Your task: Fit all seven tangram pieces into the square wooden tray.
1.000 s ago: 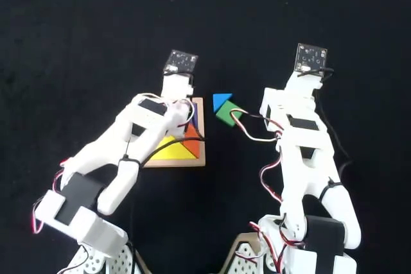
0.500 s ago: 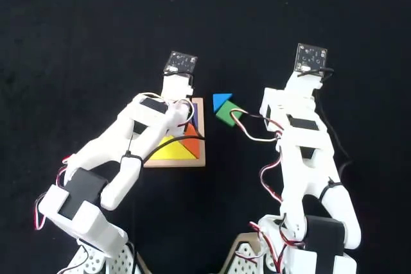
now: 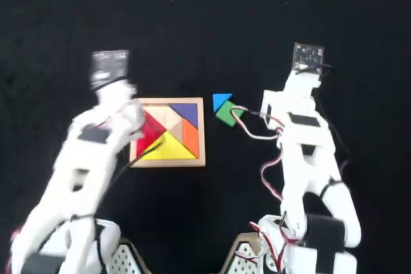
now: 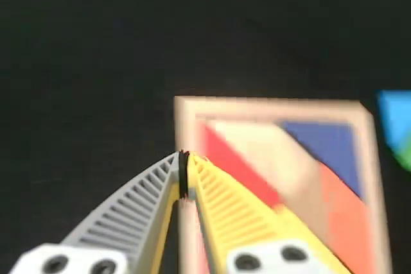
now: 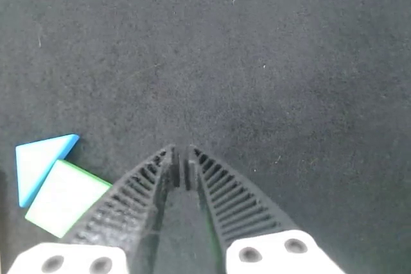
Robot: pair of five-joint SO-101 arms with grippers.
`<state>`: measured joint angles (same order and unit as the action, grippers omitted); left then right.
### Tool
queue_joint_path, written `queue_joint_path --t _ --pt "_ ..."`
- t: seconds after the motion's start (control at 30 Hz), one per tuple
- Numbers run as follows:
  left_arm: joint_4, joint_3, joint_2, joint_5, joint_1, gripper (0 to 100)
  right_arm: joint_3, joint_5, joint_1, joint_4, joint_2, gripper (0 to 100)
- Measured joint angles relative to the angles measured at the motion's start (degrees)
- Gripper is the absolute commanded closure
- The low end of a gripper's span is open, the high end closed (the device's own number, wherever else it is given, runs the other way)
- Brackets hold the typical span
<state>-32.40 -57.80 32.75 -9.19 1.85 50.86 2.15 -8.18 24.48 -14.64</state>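
Two pieces are left to place: the blue triangular piece (image 5: pixel 38 162) and green square piece (image 5: pixel 64 197) lie outside the square wooden tray (image 3: pixel 168 163), just beside the clenched, empty right gripper (image 5: pixel 182 158), which should open onto one; the left gripper (image 4: pixel 184 165), also clenched, hangs at the tray's rim.

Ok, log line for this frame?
tray: partly filled | blue triangle, green square: outside tray | left gripper: shut, at tray rim | right gripper: shut, empty

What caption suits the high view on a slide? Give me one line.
Wooden tray part filled, with the blue triangle and green square lying beside it on the black table.
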Motion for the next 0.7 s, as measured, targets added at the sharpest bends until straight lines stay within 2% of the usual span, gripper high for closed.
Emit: queue_joint_path --t 0.13,0.2,0.33,0.5,0.7 --pt "8.4 -11.0 9.7 0.0 -13.3 94 -7.7 -1.7 2.0 6.3 8.0 89.5" --pt "12.9 -15.3 11.3 1.8 -17.1 94 -13.2 -5.2 4.7 12.4 12.7 87.7" --pt "16.0 -18.1 11.3 6.6 -17.6 94 -23.8 -11.1 9.1 24.8 18.5 84.9" --pt "16.5 -18.1 8.4 7.1 -17.6 94 -29.8 -16.4 9.9 28.2 18.8 79.9" --pt "16.5 -17.0 3.4 7.1 -17.6 94 -35.5 -30.9 15.0 37.7 21.2 67.0"
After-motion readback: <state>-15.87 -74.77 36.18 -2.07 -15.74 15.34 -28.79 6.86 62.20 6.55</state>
